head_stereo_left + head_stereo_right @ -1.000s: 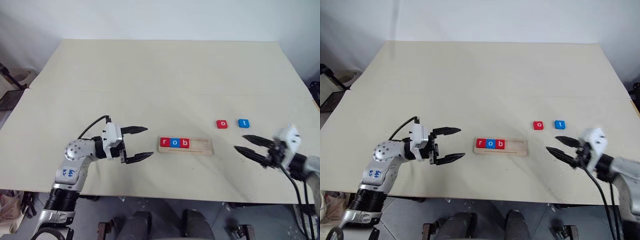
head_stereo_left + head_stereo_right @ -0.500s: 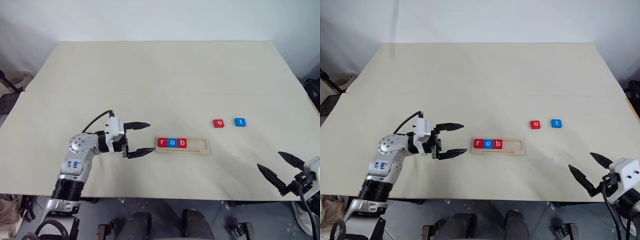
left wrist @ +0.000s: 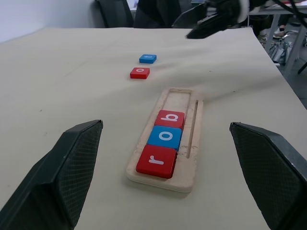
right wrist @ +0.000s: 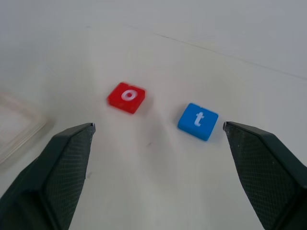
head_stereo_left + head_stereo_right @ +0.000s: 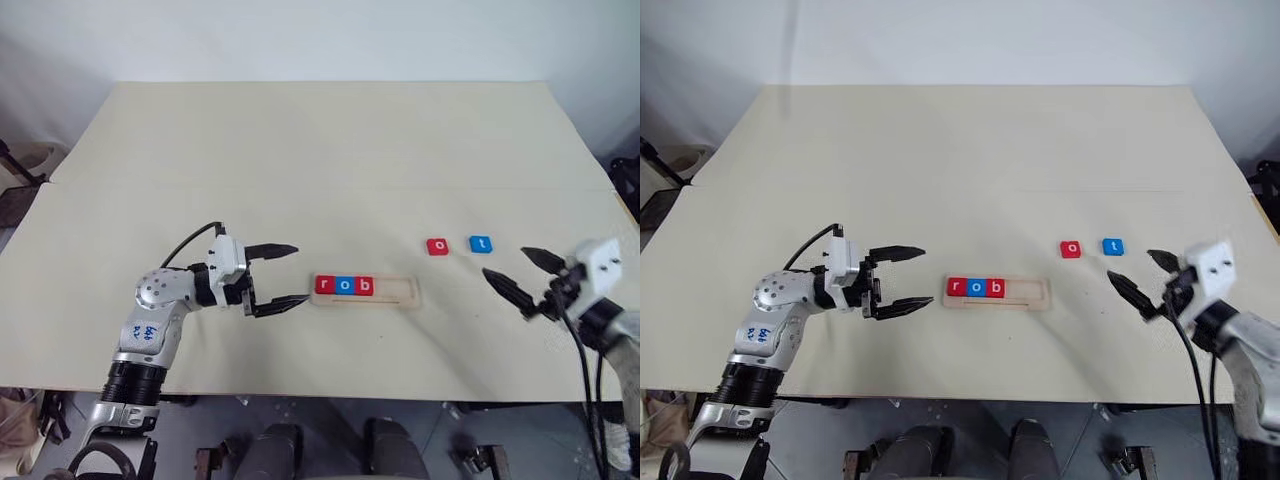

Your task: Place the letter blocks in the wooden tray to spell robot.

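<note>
Long pale-wood tray [image 5: 368,291] near table's [image 5: 320,160] front edge holds red r, blue o, red b [image 5: 345,286]; both two-fingered black grippers, left [image 5: 274,275] and right [image 5: 520,275], gape empty.

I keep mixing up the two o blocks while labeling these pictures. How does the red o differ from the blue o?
The red o block is red; the blue o block is blue. The red one lies loose on the table, next to the blue t block; the blue one sits in the wooden tray, between the red r and red b. Both are small rounded squares with a white lowercase o.
</note>
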Controlling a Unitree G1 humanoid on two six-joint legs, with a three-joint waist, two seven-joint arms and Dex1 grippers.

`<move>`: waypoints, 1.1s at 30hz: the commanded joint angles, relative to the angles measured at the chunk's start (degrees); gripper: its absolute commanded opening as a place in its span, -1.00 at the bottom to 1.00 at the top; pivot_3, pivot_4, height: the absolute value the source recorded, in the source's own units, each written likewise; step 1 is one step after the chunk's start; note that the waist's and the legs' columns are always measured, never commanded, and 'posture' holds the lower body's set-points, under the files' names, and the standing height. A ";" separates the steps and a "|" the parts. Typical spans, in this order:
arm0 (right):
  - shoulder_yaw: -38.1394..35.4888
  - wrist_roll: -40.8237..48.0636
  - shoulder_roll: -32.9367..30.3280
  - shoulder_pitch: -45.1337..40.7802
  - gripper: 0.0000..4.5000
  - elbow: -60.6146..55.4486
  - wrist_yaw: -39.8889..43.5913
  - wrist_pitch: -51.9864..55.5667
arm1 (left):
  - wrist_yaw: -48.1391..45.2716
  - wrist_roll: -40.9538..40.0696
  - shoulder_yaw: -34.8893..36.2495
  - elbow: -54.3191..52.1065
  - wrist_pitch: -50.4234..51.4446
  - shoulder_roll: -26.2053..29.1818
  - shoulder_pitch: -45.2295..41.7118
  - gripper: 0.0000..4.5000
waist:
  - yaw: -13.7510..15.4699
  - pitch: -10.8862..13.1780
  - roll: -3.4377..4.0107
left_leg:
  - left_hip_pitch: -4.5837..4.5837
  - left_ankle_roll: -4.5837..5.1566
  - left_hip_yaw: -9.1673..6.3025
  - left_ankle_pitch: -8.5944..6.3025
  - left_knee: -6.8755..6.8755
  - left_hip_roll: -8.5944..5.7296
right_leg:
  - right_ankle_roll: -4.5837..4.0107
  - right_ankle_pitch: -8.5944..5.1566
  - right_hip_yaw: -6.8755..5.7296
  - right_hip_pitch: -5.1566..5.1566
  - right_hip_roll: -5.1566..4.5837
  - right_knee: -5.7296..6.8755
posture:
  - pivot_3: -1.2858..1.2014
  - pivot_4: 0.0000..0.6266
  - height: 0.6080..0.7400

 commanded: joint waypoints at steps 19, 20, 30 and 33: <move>8.16 -2.78 1.05 -12.02 0.99 -1.69 -11.78 14.85 | 2.07 -0.18 0.14 -4.12 0.02 -0.14 1.27 1.00 | 0.14 0.00 0.00 | -0.08 0.00 0.01 0.00 0.00 -0.01 | 0.01 0.00 -0.02 -0.09 -0.01 0.05 | 0.03 -0.52 1.00; 8.31 -2.90 0.87 -12.10 0.99 -1.76 -11.82 15.28 | 2.01 -0.17 0.14 -4.00 -0.03 -0.13 1.19 1.00 | 0.12 0.00 0.00 | -0.08 0.00 0.01 0.00 -0.01 -0.01 | 0.01 0.00 -0.02 -0.09 -0.01 0.04 | 0.03 -0.52 1.00; 9.31 -2.65 1.87 -16.03 0.99 -5.15 -15.17 23.50 | 1.95 -0.08 0.08 -3.80 -0.25 -0.21 1.07 1.00 | -0.14 0.00 0.00 | -0.09 0.00 0.00 0.00 -0.01 -0.01 | 0.01 0.00 -0.02 -0.10 -0.01 0.05 | 0.03 -0.52 1.00; 10.87 -3.01 2.77 -18.59 0.99 -5.24 -17.31 27.88 | 2.04 0.05 0.03 -3.58 -0.43 -0.37 0.89 1.00 | -0.48 0.00 0.00 | -0.09 0.00 0.00 0.00 -0.04 0.01 | 0.00 0.00 -0.02 -0.13 0.00 0.06 | 0.03 -0.52 1.00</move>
